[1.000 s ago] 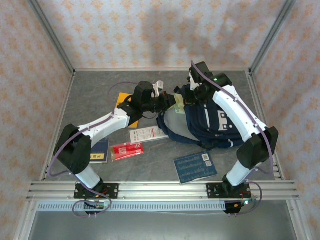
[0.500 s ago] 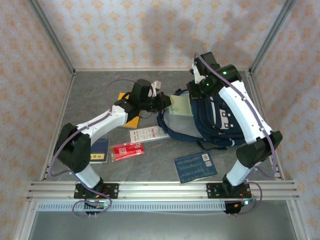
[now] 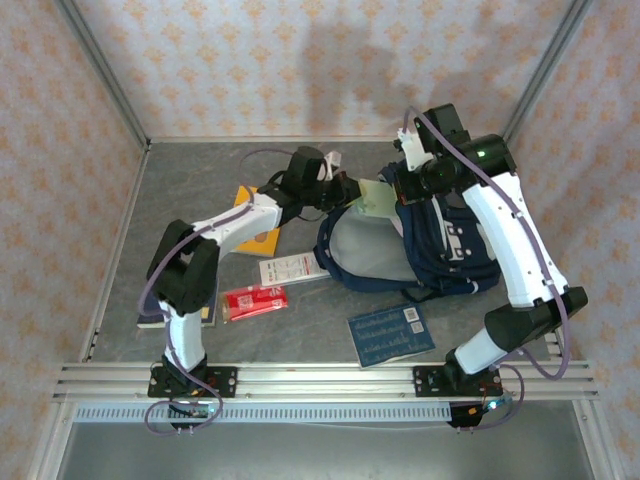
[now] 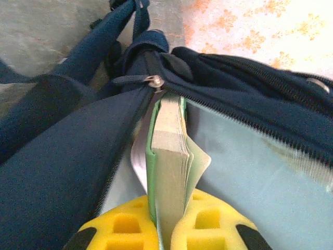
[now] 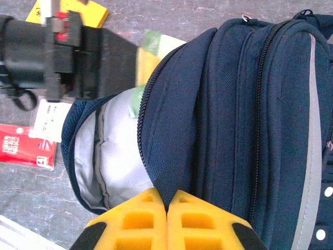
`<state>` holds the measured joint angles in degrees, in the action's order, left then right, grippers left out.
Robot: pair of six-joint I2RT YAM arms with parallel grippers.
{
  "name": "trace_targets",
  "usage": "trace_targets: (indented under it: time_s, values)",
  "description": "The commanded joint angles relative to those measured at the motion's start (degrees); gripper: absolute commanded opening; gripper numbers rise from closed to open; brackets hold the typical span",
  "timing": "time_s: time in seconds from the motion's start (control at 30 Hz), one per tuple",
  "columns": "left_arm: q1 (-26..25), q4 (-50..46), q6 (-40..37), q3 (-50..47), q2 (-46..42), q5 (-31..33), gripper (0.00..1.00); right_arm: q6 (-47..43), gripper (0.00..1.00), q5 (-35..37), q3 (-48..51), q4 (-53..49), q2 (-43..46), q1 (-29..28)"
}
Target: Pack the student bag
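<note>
Your left gripper (image 4: pixel 166 232) pinches a green book (image 4: pixel 169 156) at the mouth of the student bag (image 4: pixel 52 156), and your right gripper (image 5: pixel 167 211) nips its rim.

From above, the student bag (image 3: pixel 440 255) lies right of centre on the table (image 3: pixel 190 190), its grey-lined opening facing left. At your left wrist the book stands edge-on between the yellow fingers, its far end just under the zipper pull (image 4: pixel 152 80). Your right jaws are pressed together on the navy edge of the opening. Lower centre, a white leaflet (image 3: pixel 295 268), a red packet (image 3: pixel 254 300) and a blue booklet (image 3: pixel 391 335) lie apart from the bag.
</note>
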<state>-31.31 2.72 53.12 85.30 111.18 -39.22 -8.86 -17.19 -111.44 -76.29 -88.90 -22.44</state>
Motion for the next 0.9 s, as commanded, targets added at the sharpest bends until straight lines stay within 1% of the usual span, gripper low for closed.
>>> trace_targets:
  time_s: [0.0, 0.13, 0.23, 0.37, 0.47, 0.6, 0.67, 0.7, 0.8, 0.87]
  values:
    - [-2.4, 7.3, 4.4, 4.6, 2.3, -2.4, 0.00, -0.8, 0.00, -2.3, -1.2, 3.8, 2.0, -0.1]
    - [-3.8, 6.3, 5.7, 6.8, 4.3, -1.0, 0.00, 0.1, 0.00, -2.5, -1.4, 4.4, 1.6, 0.0]
    - [-5.0, 2.1, 5.7, 9.1, 6.0, 1.0, 0.00, 1.6, 0.00, -2.4, -1.6, 5.3, 1.0, 0.0]
    - [-6.8, -1.5, 6.9, 11.7, 8.1, 5.3, 0.00, 4.6, 0.00, -3.5, -0.9, 8.0, 0.7, 0.0]
    - [-8.2, -2.9, 9.0, 14.5, 10.3, 9.1, 0.00, 7.1, 0.00, -4.8, 0.9, 11.0, 1.0, 0.0]
    - [-10.2, -4.4, 11.4, 21.1, 15.4, 11.6, 0.00, 10.6, 0.00, -5.9, 5.0, 16.3, 2.1, 0.0]
    - [-11.2, -5.6, 11.9, 25.0, 18.1, 12.8, 0.06, 11.8, 0.00, -7.0, 7.2, 19.0, 2.7, 0.0]
    - [-11.7, -6.1, 12.0, 27.4, 19.6, 13.1, 0.11, 12.1, 0.00, -6.9, 8.1, 20.1, 3.0, 0.0]
    - [-12.0, -7.0, 13.1, 31.9, 22.3, 11.9, 0.35, 11.3, 0.00, -5.8, 10.3, 22.1, 4.0, 0.3]
    - [-11.8, -7.8, 11.3, 31.3, 20.7, 11.7, 0.49, 10.6, 0.00, -5.1, 10.8, 22.3, 4.5, 1.2]
